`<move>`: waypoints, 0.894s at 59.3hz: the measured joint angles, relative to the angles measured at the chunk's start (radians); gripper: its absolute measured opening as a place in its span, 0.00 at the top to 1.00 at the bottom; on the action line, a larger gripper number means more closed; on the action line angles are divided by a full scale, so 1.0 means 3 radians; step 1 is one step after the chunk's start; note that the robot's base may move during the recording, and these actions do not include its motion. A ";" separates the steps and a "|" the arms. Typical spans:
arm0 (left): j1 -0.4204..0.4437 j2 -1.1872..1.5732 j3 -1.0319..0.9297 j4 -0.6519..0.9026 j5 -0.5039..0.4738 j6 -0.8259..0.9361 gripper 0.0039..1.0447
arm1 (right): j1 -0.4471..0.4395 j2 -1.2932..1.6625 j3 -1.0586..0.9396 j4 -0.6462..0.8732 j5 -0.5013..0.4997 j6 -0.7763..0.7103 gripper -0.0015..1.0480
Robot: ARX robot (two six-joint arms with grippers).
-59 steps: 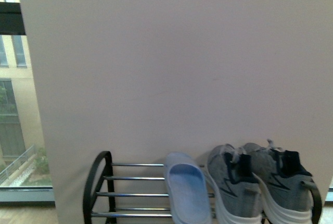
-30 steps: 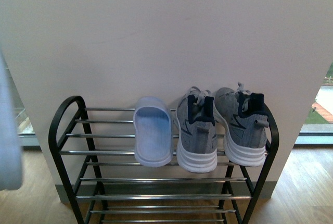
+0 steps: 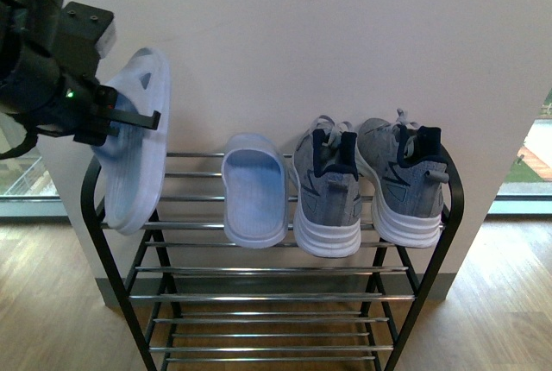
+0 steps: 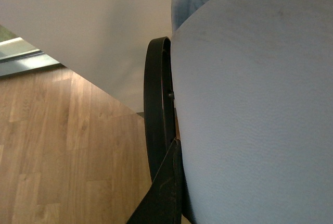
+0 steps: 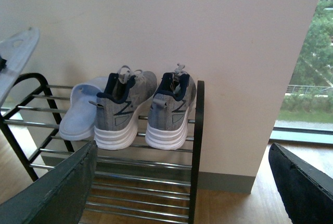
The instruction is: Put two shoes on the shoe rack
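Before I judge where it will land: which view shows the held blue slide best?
The front view: the held slide hangs whole in the left end effector above the rack. The left wrist shows mostly its strap; the right wrist only its tip.

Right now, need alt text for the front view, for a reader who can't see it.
The left end effector holds a pale blue slide on edge above the left end of the shoe rack. On the top shelf sit a matching slide and two grey sneakers, heels toward the camera, against a pale wall.
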 joint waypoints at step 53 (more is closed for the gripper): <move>-0.0039 0.1157 0.1085 -0.0191 -0.0122 0.0669 0.48 | 0.0000 0.0000 0.0000 0.0000 0.0000 0.0000 0.09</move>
